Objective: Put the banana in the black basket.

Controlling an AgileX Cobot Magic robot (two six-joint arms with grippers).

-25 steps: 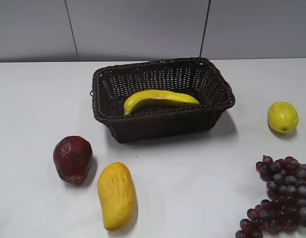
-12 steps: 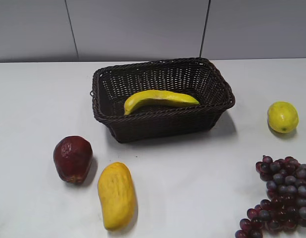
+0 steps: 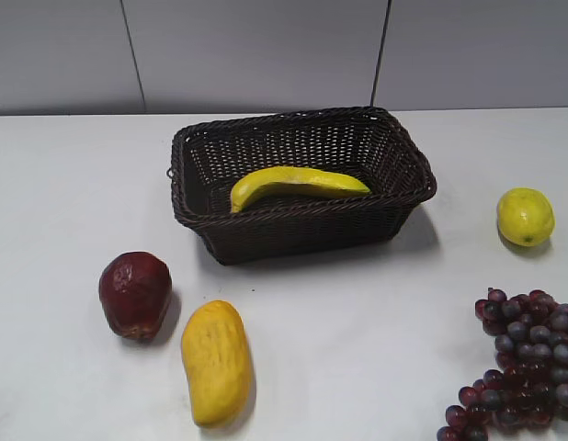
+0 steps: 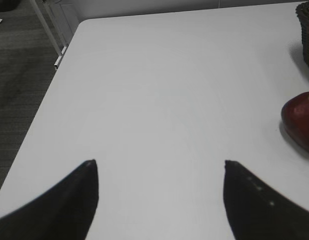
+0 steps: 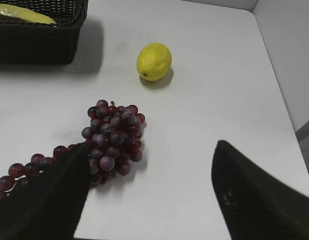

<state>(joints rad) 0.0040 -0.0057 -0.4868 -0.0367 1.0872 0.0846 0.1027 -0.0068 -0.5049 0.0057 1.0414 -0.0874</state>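
Observation:
The bright-yellow curved banana lies inside the black basket, along its near wall. Its end also shows in the right wrist view inside the basket. A corner of the basket shows in the left wrist view. My left gripper is open and empty over bare table, far left of the basket. My right gripper is open and empty, above the table beside the grapes. Neither gripper shows in the exterior view.
A dark red apple and a matte yellow mango lie in front of the basket on the left. A lemon sits right of the basket. A bunch of purple grapes lies at the front right. The table's left edge is near the left gripper.

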